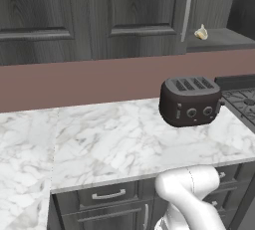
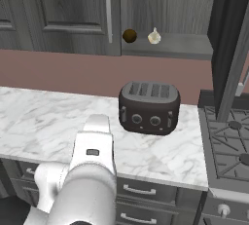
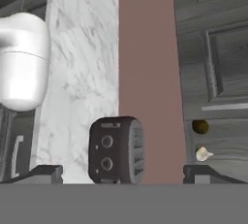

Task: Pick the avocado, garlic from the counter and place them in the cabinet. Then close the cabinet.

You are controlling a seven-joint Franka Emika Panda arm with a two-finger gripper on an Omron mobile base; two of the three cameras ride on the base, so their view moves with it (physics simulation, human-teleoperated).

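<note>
Avocado (image 2: 129,35): lay on the cabinet (image 2: 73,9) shelf, near its left edge.
Garlic (image 2: 154,36): sat just right of it, apart.
Gripper (image 3: 123,173): fingers spread wide, holding nothing.
Toaster (image 2: 149,107): stood on the counter (image 2: 44,117).

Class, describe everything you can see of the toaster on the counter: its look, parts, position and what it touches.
The toaster is a dark brown-black, rounded box with a dull sheen, possibly metal or plastic. Its grey top has four slots; the front face shows two round knobs, with a small lever at each side. It stands upright on the white marble counter, near the stove but apart from it, below the open cabinet. Nothing but the counter touches it.
</note>
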